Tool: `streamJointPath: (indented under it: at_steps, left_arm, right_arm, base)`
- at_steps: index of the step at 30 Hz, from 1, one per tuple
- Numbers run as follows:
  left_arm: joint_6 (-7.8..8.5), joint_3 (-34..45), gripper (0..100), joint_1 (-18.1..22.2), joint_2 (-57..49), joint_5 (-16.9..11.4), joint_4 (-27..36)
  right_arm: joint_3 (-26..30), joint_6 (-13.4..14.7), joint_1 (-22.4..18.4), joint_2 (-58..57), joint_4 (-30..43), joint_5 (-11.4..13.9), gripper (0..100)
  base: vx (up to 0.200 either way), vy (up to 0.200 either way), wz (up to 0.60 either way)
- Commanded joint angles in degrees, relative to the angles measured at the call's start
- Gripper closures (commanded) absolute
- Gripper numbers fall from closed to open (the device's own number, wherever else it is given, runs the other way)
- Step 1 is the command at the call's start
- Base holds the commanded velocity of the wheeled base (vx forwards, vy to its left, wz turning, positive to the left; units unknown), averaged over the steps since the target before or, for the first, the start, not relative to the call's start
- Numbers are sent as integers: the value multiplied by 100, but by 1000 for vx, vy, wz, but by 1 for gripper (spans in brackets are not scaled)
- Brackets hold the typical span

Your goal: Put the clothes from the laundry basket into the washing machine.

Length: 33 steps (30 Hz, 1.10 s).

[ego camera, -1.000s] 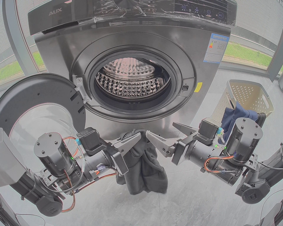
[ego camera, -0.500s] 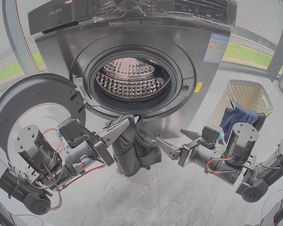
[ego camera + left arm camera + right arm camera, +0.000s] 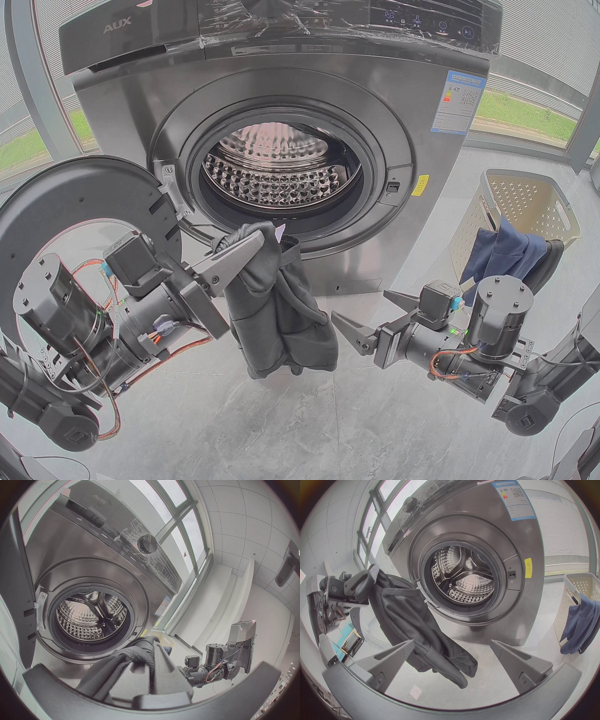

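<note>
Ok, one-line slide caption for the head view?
Left gripper holds a dark garment before the open washing machine; right gripper open, blue clothes draped over the laundry basket.

Top of washing machine cut off at frame edge. One finger of left gripper buried in dark garment. Basket inside mostly hidden by blue clothes.

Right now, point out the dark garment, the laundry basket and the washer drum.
dark garment (image 3: 275,312), head view, on its hanging middle fold.
laundry basket (image 3: 531,195), head view, on its perforated inner wall.
washer drum (image 3: 275,184), head view, on its perforated lower wall.
</note>
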Motion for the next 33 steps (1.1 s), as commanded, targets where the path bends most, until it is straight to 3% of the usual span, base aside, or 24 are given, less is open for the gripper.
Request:
streamJointPath:
  at_steps: [1,7,24,33]
  left_arm:
    - [-21,-18,100,63,81,-28,-1]
    - [-4,-53,100,37,81,-28,-1]
    - [-12,-141,100,107,90,-37,-1]
    - [-4,-203,100,63,-86,-55,-1]
  right_arm:
    - [11,-51,102,146,-26,18,0]
    - [134,-51,198,392,-404,176,0]
    - [-121,-86,480,884,-878,185,0]
    - [-780,-113,242,1394,-914,212,0]
  base:
    - [0,0,0]
    - [0,0,0]
    - [0,0,0]
    - [0,0,0]
